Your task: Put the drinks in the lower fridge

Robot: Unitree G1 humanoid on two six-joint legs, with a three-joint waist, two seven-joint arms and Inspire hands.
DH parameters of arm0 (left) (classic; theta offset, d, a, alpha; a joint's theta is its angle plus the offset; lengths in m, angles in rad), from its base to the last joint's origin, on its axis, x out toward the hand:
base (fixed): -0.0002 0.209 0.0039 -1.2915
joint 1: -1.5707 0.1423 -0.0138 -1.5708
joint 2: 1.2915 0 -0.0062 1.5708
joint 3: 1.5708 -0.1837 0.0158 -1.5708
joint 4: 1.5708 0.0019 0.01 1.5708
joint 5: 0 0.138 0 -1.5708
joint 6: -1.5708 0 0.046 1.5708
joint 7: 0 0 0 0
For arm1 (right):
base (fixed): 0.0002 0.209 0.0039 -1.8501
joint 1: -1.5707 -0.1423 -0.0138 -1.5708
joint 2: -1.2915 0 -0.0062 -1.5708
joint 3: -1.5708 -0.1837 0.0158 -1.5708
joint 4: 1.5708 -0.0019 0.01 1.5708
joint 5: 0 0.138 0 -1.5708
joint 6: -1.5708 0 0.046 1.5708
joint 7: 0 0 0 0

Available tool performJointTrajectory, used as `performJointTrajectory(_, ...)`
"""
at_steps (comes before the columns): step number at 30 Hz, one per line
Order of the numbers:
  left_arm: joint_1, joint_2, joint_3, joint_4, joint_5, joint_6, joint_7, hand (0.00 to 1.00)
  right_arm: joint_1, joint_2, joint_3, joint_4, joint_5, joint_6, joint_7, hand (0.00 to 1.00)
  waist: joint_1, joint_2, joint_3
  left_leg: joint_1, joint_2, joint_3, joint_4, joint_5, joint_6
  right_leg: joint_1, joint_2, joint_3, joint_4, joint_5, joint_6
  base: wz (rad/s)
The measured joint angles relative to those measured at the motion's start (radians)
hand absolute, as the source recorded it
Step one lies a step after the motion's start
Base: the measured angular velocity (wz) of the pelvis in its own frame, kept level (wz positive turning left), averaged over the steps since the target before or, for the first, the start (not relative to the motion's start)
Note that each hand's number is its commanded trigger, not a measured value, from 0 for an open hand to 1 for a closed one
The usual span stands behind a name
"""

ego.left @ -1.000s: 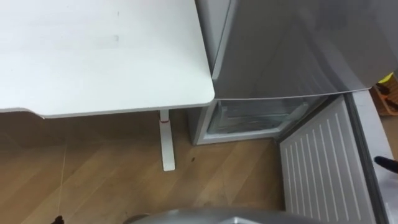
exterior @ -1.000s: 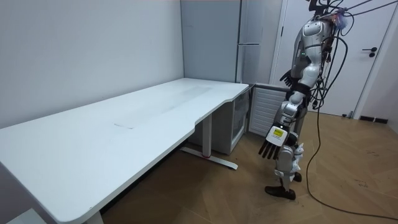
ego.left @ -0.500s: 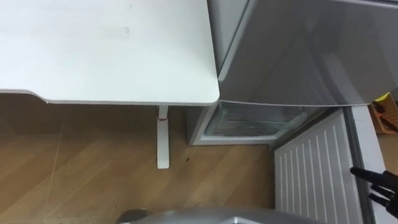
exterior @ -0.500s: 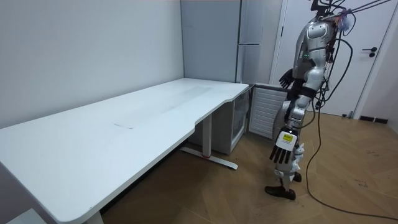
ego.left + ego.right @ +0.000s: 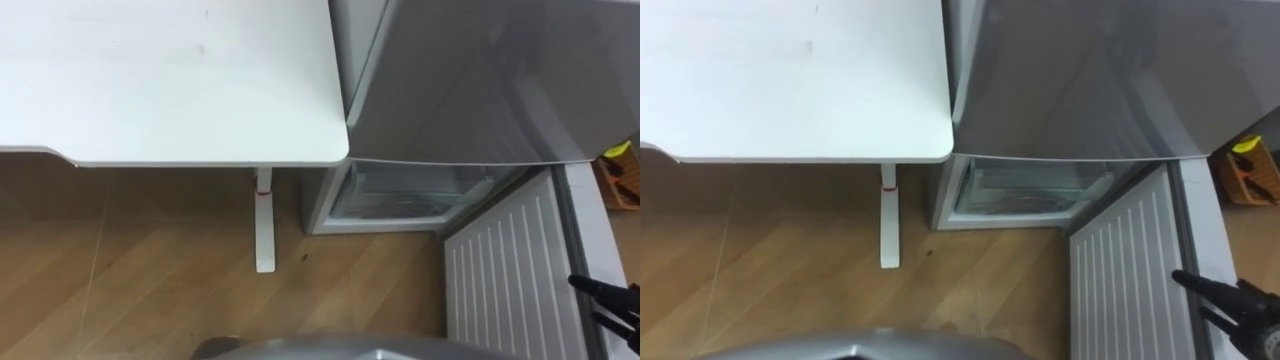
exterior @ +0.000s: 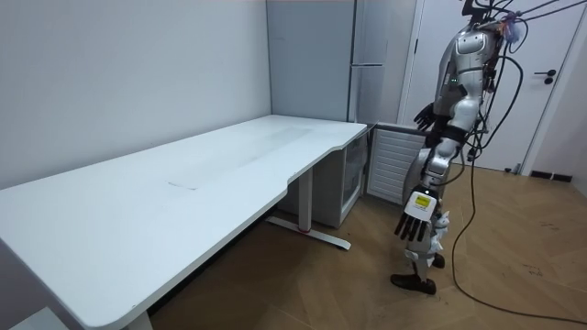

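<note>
While the robot stands on the wood floor (image 5: 150, 290) facing the tall grey fridge (image 5: 480, 80), its right hand (image 5: 603, 294) reaches in from the lower right with dark fingers stretched out straight, holding nothing. It hovers just past the outer edge of the lower door (image 5: 505, 270). That door is swung wide open toward the robot, with its ribbed white inner face turned to the left. Behind the door the lower compartment (image 5: 410, 195) stands open under the closed upper part of the fridge, and pale shelving shows inside.

In the room view the left hand (image 6: 415, 218) hangs low beside the leg, fingers straight and spread, empty.

A big white table (image 5: 150, 80) sits with its corner right against the fridge's left side, and its white leg (image 5: 263, 225) stands on the floor just left of the open compartment. At the far right edge, past the fridge, lies a yellow and brown thing (image 5: 1250, 168) I cannot make out. A white room door (image 6: 541, 82) is behind the robot.
</note>
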Motion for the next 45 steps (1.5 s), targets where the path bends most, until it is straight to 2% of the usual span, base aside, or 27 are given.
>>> performJointTrajectory(3,-0.005,0.003,-0.005,-0.006,0.002,-0.001,0.006,0.00,0.001,-0.001,0.001,0.002,-0.005,0.000,-0.014,0.00,-0.007,-0.002,-0.0003,-0.012,0.000,0.000,0.001,0.000,0.000,-0.007,0.000,0.001,0.000,0.000,0.000,0.00)
performJointTrajectory(6,-0.008,0.004,-0.005,-0.008,0.029,-0.001,0.006,0.00,-0.001,-0.003,0.000,0.002,-0.023,0.000,-0.031,0.00,-0.024,-0.006,-0.0045,-0.023,0.000,0.003,0.002,0.002,0.001,-0.022,0.000,0.002,0.000,0.002,-0.002,0.00)
performJointTrajectory(13,-0.016,0.006,-0.008,-0.007,0.028,-0.016,0.048,0.00,-0.009,-0.013,0.000,-0.006,-0.029,-0.001,-0.073,0.00,-0.054,-0.003,-0.0034,-0.019,0.000,0.022,-0.013,0.003,0.001,-0.026,0.000,0.018,-0.001,0.002,-0.002,-0.06)
performJointTrajectory(20,-0.024,0.006,-0.008,-0.015,0.021,-0.025,0.067,0.00,-0.009,-0.016,0.000,-0.043,-0.018,-0.009,-0.109,0.00,-0.056,-0.002,-0.0057,-0.020,0.000,0.037,-0.019,0.003,0.001,-0.040,0.001,0.044,0.001,0.002,-0.002,-0.08)
performJointTrajectory(26,-0.027,0.006,-0.008,-0.021,0.020,-0.040,0.071,0.00,-0.021,-0.042,0.000,-0.078,-0.018,-0.022,-0.114,0.00,-0.057,-0.004,-0.0045,-0.020,0.002,0.042,-0.018,0.003,0.001,-0.054,0.002,0.047,0.004,0.002,-0.003,-0.03)
performJointTrajectory(36,-0.024,0.006,-0.010,-0.021,0.019,-0.041,0.080,0.00,-0.002,-0.043,0.002,-0.077,-0.001,-0.032,-0.115,0.00,-0.058,-0.006,-0.0040,-0.023,0.002,0.048,-0.032,0.004,0.000,-0.052,0.002,0.046,0.001,0.002,-0.003,0.00)
performJointTrajectory(37,-0.026,0.009,-0.028,-0.015,0.020,-0.043,0.081,0.00,-0.002,-0.043,0.005,-0.071,-0.002,-0.032,-0.115,0.00,-0.055,-0.004,-0.0010,-0.024,0.002,0.050,-0.032,0.004,0.000,-0.053,0.002,0.046,0.001,0.002,-0.003,0.00)
performJointTrajectory(42,-0.028,0.013,-0.069,0.005,0.025,-0.048,0.077,0.00,0.007,-0.042,0.042,-0.019,0.005,-0.033,-0.112,0.00,-0.049,0.006,-0.0043,-0.036,0.002,0.048,-0.021,0.004,0.000,-0.070,0.002,0.043,-0.001,0.002,-0.003,0.00)
performJointTrajectory(45,-0.023,0.015,-0.069,0.005,0.026,-0.042,0.073,0.00,0.006,-0.041,0.042,0.011,0.004,-0.032,-0.113,0.00,-0.044,0.009,-0.0025,-0.041,0.002,0.047,-0.021,0.004,0.000,-0.075,0.002,0.044,-0.001,0.002,-0.003,0.00)
